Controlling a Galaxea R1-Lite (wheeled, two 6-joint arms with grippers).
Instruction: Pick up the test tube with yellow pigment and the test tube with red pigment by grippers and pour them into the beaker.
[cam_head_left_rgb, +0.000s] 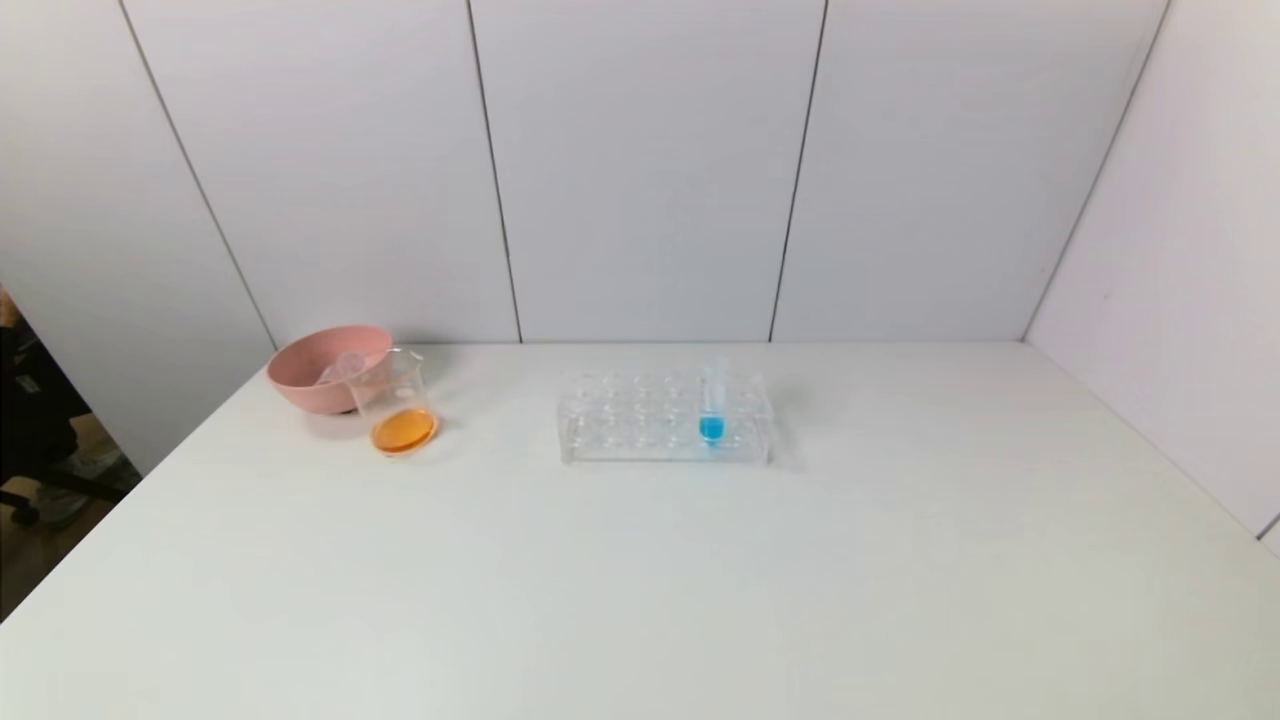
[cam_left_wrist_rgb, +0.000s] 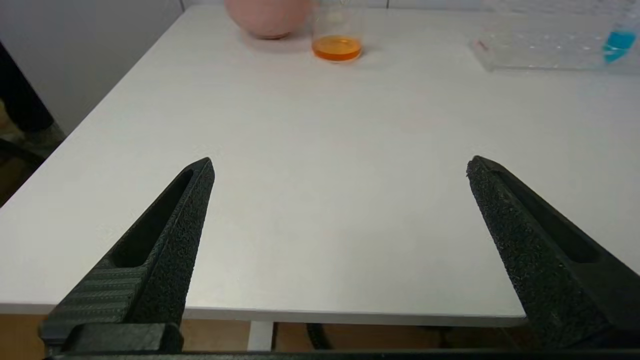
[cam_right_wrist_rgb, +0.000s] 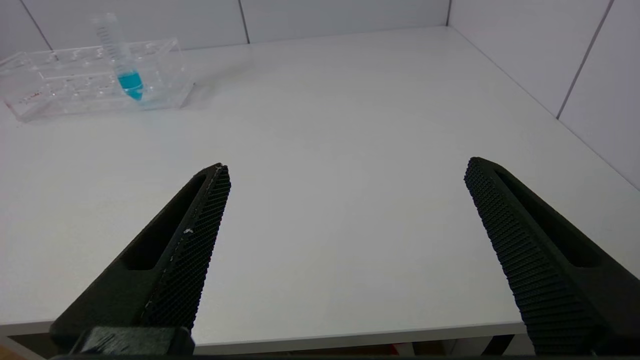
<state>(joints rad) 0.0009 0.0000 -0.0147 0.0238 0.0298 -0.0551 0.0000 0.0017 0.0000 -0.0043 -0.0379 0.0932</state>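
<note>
The clear glass beaker stands at the table's far left with orange liquid in its bottom; it also shows in the left wrist view. No tube with yellow or red liquid is in view. Clear tube shapes lie in the pink bowl, their contents unclear. My left gripper is open and empty over the table's near left edge. My right gripper is open and empty over the near right edge. Neither gripper shows in the head view.
A clear many-holed tube rack stands mid-table holding one tube with blue liquid; both show in the right wrist view, rack and tube. White walls close the back and right side.
</note>
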